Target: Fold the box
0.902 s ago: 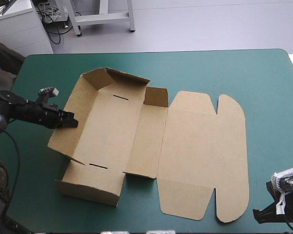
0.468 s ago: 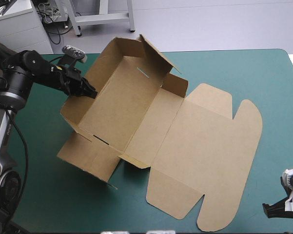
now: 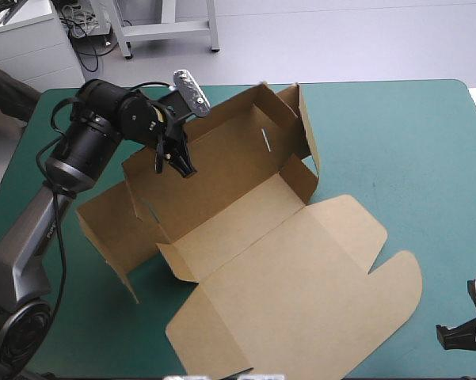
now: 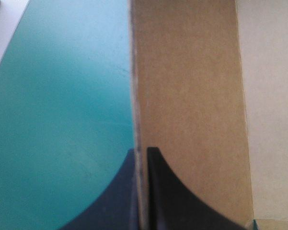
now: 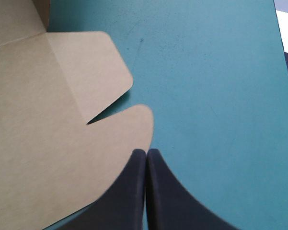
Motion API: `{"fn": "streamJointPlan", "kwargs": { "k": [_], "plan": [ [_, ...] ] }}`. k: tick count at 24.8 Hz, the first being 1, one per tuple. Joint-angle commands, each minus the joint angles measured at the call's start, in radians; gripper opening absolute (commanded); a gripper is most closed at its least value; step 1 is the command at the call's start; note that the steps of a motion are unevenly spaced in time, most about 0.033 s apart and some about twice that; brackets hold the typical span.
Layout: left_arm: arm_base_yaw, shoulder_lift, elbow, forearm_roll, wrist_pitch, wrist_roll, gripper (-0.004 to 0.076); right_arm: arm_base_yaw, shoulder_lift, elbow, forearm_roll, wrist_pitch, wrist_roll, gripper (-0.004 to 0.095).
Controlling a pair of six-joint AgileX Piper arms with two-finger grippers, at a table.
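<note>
The brown box [image 3: 245,237] lies turned askew on the teal-green cover [image 3: 396,142], its tray part tilted up with walls raised and its lid [image 3: 301,301] flat toward the near right. My left gripper [image 3: 177,162] is shut on the tray's long far-left wall. In the left wrist view the black fingers [image 4: 141,149] pinch the board edge [image 4: 187,96]. My right gripper [image 3: 447,332] sits at the near right corner, shut and holding nothing. In its view the fingers [image 5: 146,151] meet just short of the lid's rounded flap [image 5: 62,120].
The table's far edge [image 3: 364,81] runs just beyond the raised end walls [image 3: 301,127]. The right edge of the table lies close beside my right gripper. Teal-green cover [image 5: 220,96] stretches ahead of that gripper.
My left gripper has swung from the table's left side up toward the far middle, dragging and turning the box so the lid now points near right. The right gripper drew back slightly.
</note>
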Motion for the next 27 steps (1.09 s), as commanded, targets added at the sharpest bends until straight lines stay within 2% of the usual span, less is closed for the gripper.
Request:
{"fn": "streamJointPlan", "kwargs": {
  "k": [1, 8, 14, 19, 27],
  "plan": [
    [-0.114, -0.05, -0.03, 0.136, -0.142, 0.024, -0.0032, -0.006, 0.013, -0.028, -0.024, 0.0, 0.005, -0.0023],
    [-0.238, -0.05, 0.033, 0.293, -0.207, 0.063, -0.0032, -0.006, 0.013, -0.028, -0.024, 0.0, 0.01, -0.0023],
    [-0.342, -0.053, 0.223, 0.441, -0.354, 0.075, -0.0032, -0.006, 0.013, -0.028, -0.013, 0.0, 0.01, -0.0023],
    [-0.409, -0.066, 0.364, 0.607, -0.527, -0.037, -0.0032, -0.006, 0.013, -0.028, 0.007, 0.0, 0.012, -0.0023],
    [-0.409, -0.171, 0.536, 0.639, -0.64, -0.07, -0.0032, -0.006, 0.013, -0.028, 0.021, 0.0, 0.012, -0.0021]
  ]
}}
